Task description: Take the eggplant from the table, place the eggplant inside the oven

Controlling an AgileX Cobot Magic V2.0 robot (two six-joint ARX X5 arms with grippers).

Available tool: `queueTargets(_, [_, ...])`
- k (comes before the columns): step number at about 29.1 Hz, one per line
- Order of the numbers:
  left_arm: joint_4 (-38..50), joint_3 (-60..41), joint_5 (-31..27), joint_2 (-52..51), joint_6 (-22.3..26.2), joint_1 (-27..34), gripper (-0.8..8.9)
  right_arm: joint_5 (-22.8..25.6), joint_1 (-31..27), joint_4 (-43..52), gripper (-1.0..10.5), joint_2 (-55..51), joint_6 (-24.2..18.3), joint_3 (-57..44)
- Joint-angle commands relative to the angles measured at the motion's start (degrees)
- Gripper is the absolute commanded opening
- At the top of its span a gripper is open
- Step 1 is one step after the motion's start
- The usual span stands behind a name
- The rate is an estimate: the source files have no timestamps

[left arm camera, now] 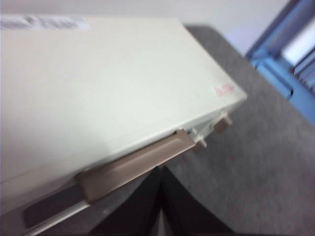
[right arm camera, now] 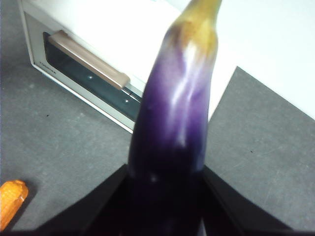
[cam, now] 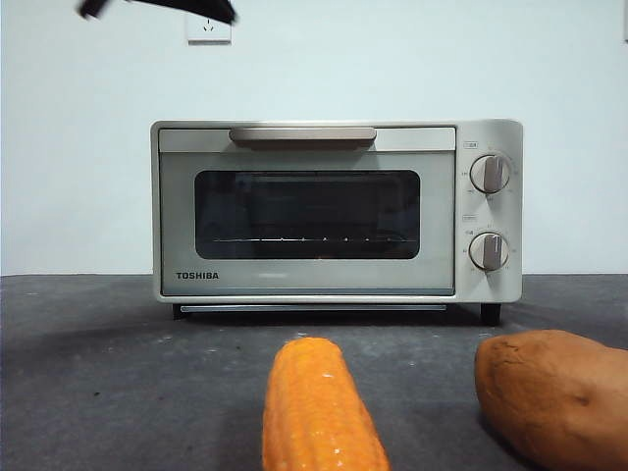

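Eggplant [right arm camera: 172,123] held aloft, gripped at thick end by right fingers [right arm camera: 113,196], near closed oven [right arm camera: 74,54]. Glossy, slippery, firm; needs snug mid-body hold. Left fingers [left arm camera: 142,206] pressed together above handle [left arm camera: 138,164].

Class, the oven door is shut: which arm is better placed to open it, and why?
Left. The left gripper hangs empty, jaws together, just above the oven beside its handle. The right gripper is shut on the eggplant.
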Motion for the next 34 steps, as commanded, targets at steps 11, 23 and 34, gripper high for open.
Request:
queueTargets(11, [-13.20, 17.73, -11.45, 19.21, 11.37, -6.45, 0.06, 0.37, 0.85, -4.20, 1.3, -13.62, 6.62, -11.15])
queueTargets(23, [-18.53, 18.08, -15.50, 23.21, 13.09, -8.83, 0.06, 0.39, 0.85, -4.20, 1.3, -19.15, 8.04, -14.86])
queueTargets(34, [-40.30, 22.27, -15.43, 23.12, 15.82, -16.44, 0.06, 0.37, 0.85, -4.20, 1.3, -18.99, 8.02, -14.86])
